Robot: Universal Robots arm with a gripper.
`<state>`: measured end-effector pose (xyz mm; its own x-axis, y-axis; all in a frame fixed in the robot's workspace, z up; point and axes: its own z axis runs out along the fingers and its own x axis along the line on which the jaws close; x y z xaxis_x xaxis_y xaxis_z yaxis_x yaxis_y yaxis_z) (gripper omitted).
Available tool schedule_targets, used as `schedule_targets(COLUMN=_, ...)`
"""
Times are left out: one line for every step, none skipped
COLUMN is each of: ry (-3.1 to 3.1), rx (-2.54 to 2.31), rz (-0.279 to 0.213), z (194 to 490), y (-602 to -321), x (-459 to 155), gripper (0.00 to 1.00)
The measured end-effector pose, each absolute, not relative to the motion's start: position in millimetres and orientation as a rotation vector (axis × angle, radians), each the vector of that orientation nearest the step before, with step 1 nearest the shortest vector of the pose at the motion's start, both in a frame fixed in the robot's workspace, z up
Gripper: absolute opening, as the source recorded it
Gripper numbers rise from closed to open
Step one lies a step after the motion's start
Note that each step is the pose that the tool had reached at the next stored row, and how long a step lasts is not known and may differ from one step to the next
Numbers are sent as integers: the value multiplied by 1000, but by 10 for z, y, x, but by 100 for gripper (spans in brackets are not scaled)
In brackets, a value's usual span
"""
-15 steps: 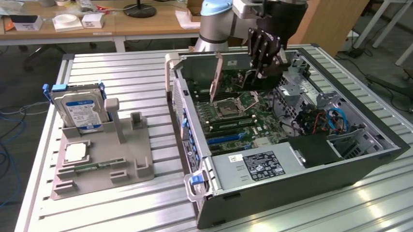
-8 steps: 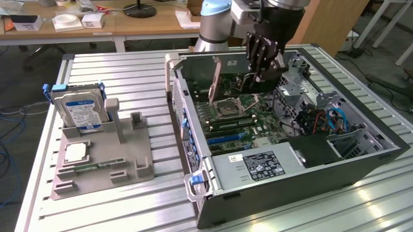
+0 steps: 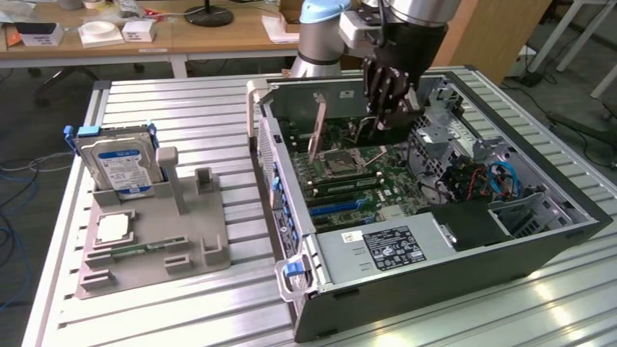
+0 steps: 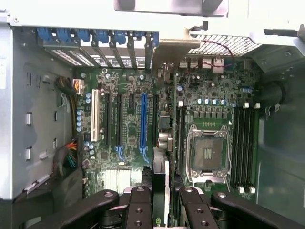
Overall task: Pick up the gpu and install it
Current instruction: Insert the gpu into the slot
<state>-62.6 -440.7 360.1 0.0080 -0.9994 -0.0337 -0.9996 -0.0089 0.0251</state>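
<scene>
Wrist view: my gripper (image 4: 164,193) is partly closed, and my fingers (image 4: 139,205) pinch the thin gpu (image 4: 160,164), seen from its edge. It hangs inside the open computer case (image 4: 28,119). Below it are the green board (image 4: 128,143) and a blue slot (image 4: 143,121).

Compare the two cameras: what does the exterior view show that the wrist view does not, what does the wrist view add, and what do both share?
Exterior view: the silver hard drive standing in the grey holder on the slatted table, and the labelled power supply in the case. Wrist view: a mesh grille in the case wall and a bundle of orange and black wires. Both: the motherboard, its CPU socket, the blue expansion slot, and the gripper closed on the gpu, a thin card seen edge-on.
</scene>
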Motion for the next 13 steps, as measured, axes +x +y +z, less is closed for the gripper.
schedule_targets(ry=2207, rx=-2226, rz=65, z=3588, y=-4408, x=-636, gripper=27)
schedule_targets(ry=2206, rx=-2227, rz=64, z=3575, y=-4408, x=-645, gripper=27)
schedule_targets(ry=2205, rx=-2228, rz=64, z=3559, y=-4409, x=-651, gripper=27)
schedule_targets(ry=2204, rx=-2229, rz=64, z=3542, y=-4410, x=-655, gripper=27)
schedule_targets(ry=2203, rx=-2230, rz=64, z=3525, y=-4411, x=-659, gripper=27)
schedule_targets(ry=2202, rx=-2230, rz=64, z=3507, y=-4412, x=-661, gripper=27)
schedule_targets(ry=2201, rx=-2231, rz=64, z=3489, y=-4413, x=-665, gripper=27)
schedule_targets(ry=2201, rx=-2232, rz=64, z=3470, y=-4414, x=-668, gripper=27)
schedule_targets(ry=2200, rx=-2232, rz=65, z=3453, y=-4416, x=-670, gripper=27)
schedule_targets(ry=2199, rx=-2232, rz=65, z=3433, y=-4419, x=-673, gripper=27)
schedule_targets(ry=2198, rx=-2233, rz=66, z=3415, y=-4423, x=-675, gripper=27)
schedule_targets(ry=2198, rx=-2233, rz=66, z=3398, y=-4428, x=-678, gripper=27)
schedule_targets(ry=2198, rx=-2233, rz=66, z=3388, y=-4438, x=-680, gripper=27)
